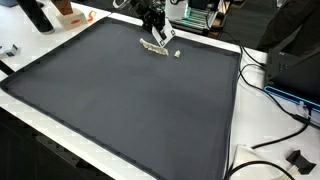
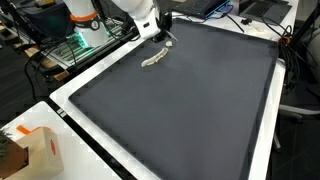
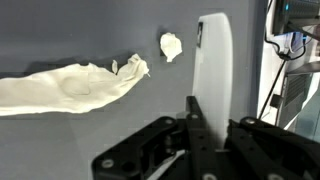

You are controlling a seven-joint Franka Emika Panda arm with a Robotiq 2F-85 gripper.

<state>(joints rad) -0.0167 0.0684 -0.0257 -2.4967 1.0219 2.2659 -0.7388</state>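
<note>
My gripper (image 3: 206, 112) hangs low over the far edge of a dark grey mat (image 1: 130, 100). Its jaws stand close together on a flat white strip (image 3: 214, 70) with a rounded top that sticks out past them. On the mat just ahead lies a long rough roll of cream dough (image 3: 70, 88), and a small white crumpled wad (image 3: 171, 46) sits beyond its end. In both exterior views the gripper (image 1: 155, 30) (image 2: 160, 32) hangs close to the wad (image 1: 178, 53), near one end of the dough. The strip's lower end is hidden between the fingers.
A white table rim (image 1: 235, 140) frames the mat. Black cables (image 1: 270, 85) and a black clip (image 1: 298, 158) lie off one side. A cardboard box (image 2: 30, 150) stands at a corner. Equipment with green lights (image 2: 80, 40) sits behind the arm's base.
</note>
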